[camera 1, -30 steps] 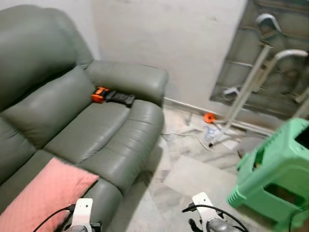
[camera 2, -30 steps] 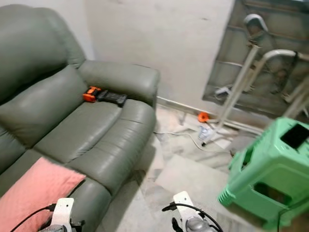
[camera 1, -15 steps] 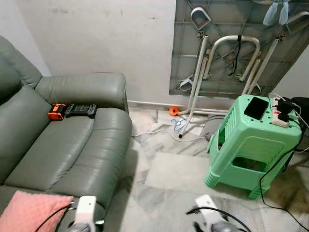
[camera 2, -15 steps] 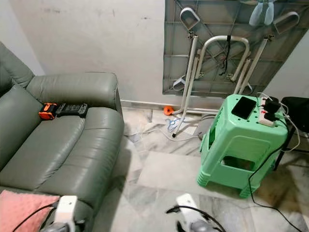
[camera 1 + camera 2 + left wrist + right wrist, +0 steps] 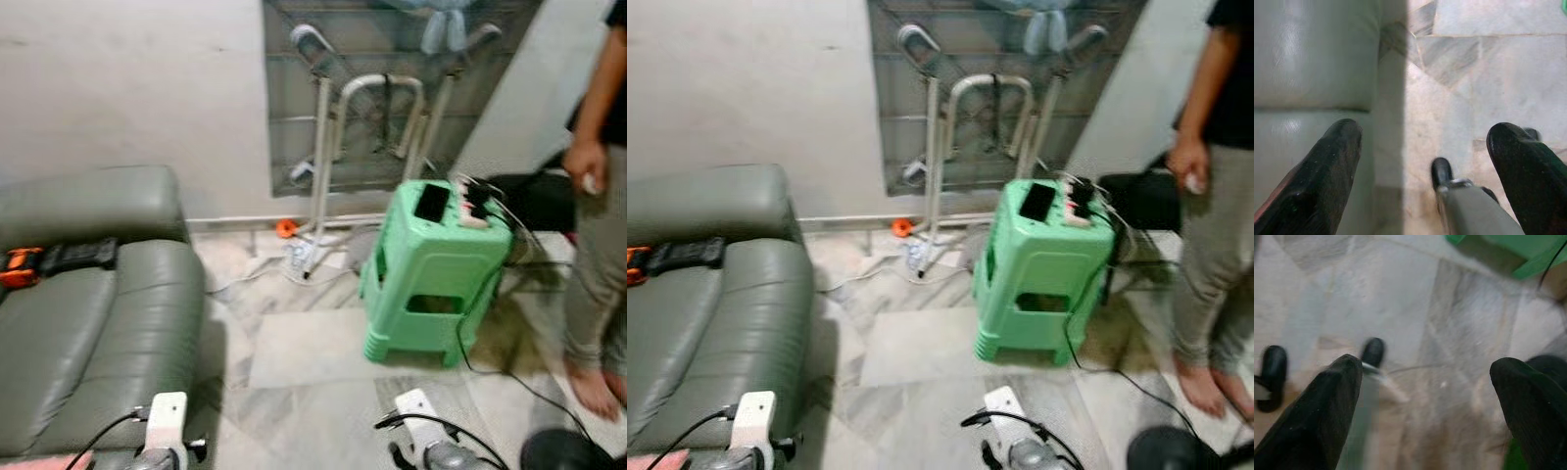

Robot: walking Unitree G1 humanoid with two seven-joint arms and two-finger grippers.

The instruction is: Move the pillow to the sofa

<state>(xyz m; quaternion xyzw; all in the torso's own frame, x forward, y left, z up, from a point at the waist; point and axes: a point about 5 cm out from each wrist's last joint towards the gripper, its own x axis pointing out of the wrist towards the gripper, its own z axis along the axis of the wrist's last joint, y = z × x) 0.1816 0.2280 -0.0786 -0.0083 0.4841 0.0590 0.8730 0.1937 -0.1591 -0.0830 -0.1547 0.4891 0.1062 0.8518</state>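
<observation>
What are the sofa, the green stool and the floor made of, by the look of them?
The sofa looks like grey-green leather or faux leather: smooth, faintly glossy, with padded seams. The green stool seems to be moulded plastic, uniform in colour with cut-out openings. The floor looks like polished marble or marble-look tile, pale with grey veining.

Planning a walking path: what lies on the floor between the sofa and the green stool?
Mostly bare marble floor between the sofa and green stool; a thin white cable trails near the wall, seen in the eye views.

A person (image 5: 598, 196) stands beside a green stool (image 5: 431, 269) on marble floor (image 5: 304, 362)
</observation>
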